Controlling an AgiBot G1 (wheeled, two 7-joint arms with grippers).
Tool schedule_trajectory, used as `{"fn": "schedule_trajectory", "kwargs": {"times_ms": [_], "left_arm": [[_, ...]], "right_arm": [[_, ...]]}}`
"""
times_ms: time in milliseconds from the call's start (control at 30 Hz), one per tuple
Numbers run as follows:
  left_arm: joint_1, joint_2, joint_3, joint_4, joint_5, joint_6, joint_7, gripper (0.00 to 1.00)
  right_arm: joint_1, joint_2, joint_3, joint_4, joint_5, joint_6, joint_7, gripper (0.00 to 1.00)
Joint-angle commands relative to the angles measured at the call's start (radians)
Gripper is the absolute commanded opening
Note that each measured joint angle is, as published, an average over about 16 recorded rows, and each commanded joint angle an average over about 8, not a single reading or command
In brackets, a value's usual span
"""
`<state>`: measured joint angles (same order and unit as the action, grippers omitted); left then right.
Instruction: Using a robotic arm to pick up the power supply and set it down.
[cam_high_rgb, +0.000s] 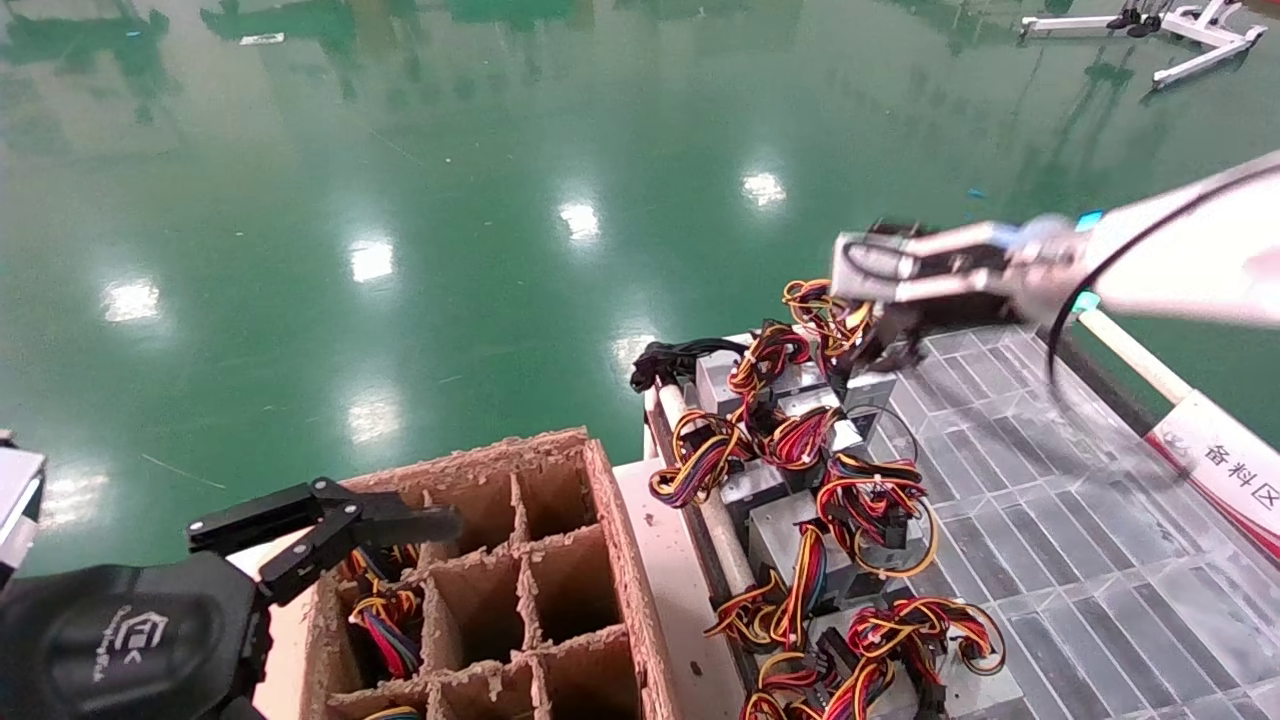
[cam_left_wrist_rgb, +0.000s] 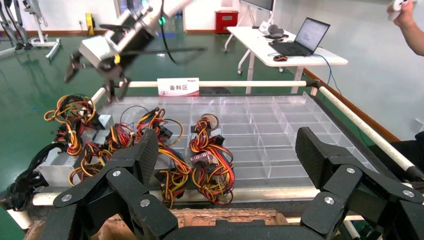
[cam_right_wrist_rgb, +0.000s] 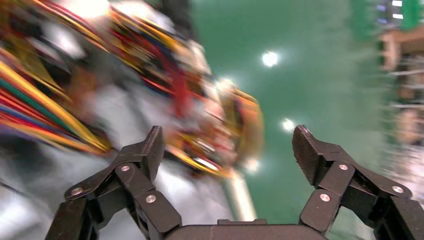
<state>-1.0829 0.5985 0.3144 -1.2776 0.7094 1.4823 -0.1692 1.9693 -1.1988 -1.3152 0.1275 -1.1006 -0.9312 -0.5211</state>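
Note:
Several silver-grey power supplies with red, yellow and black wire bundles lie in a row along the near-left side of a clear tray (cam_high_rgb: 1050, 520). My right gripper (cam_high_rgb: 880, 352) hangs open just above the farthest ones, over a silver power supply (cam_high_rgb: 868, 388). In the right wrist view the right gripper (cam_right_wrist_rgb: 226, 137) holds nothing, and blurred wires (cam_right_wrist_rgb: 165, 75) lie below it. From the left wrist view the right gripper (cam_left_wrist_rgb: 95, 75) is above the wire pile (cam_left_wrist_rgb: 75, 120). My left gripper (cam_high_rgb: 330, 530) (cam_left_wrist_rgb: 226, 142) is open and empty over a cardboard box (cam_high_rgb: 600, 480).
The cardboard box has divider cells, and some near-left cells hold wire bundles (cam_high_rgb: 385, 610). A white pipe rail (cam_high_rgb: 1130, 355) and a red-and-white label (cam_high_rgb: 1220, 465) border the tray's right side. Green floor lies beyond. A table with a laptop (cam_left_wrist_rgb: 305, 35) stands behind.

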Motion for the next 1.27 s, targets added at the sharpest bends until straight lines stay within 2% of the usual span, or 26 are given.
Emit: {"fn": "schedule_trajectory", "kwargs": {"times_ms": [33, 1167, 1267], "left_arm": [[0.0, 0.0, 0.0, 0.0, 0.0, 0.0, 0.0, 1.0], [0.0, 0.0, 0.001, 0.0, -0.001, 0.0, 0.001, 1.0], [0.0, 0.0, 0.001, 0.0, -0.001, 0.0, 0.001, 1.0]], "right_arm": [[-0.033, 0.022, 0.038, 0.043, 0.014, -0.021, 0.026, 1.0], [-0.606, 0.398, 0.702, 0.784, 0.251, -0.382, 0.48, 1.0], [-0.631, 0.415, 0.731, 0.816, 0.261, -0.398, 0.5, 1.0]]}}
